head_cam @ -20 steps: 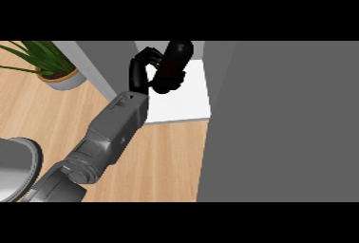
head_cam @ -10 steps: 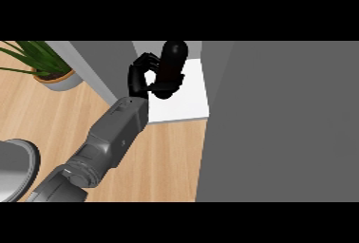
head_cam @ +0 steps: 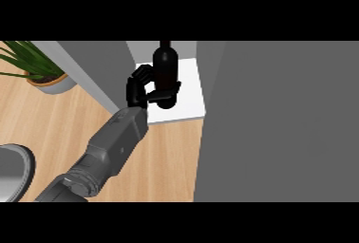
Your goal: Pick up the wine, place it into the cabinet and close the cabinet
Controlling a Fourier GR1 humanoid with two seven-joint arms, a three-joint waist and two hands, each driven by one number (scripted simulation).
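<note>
No text, brand, number or sign could be read anywhere in the head view. The dark wine bottle (head_cam: 165,71) showed no legible label.

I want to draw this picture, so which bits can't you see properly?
In the head view:
Dark glass wine bottle: its middle is hidden by the black left robot hand curled round it.
White cabinet shelf: its left and middle parts are hidden by the robot hand and the bottle.
Grey round object: cut off by the left edge; unidentifiable.
Right robot hand: out of view.
</note>
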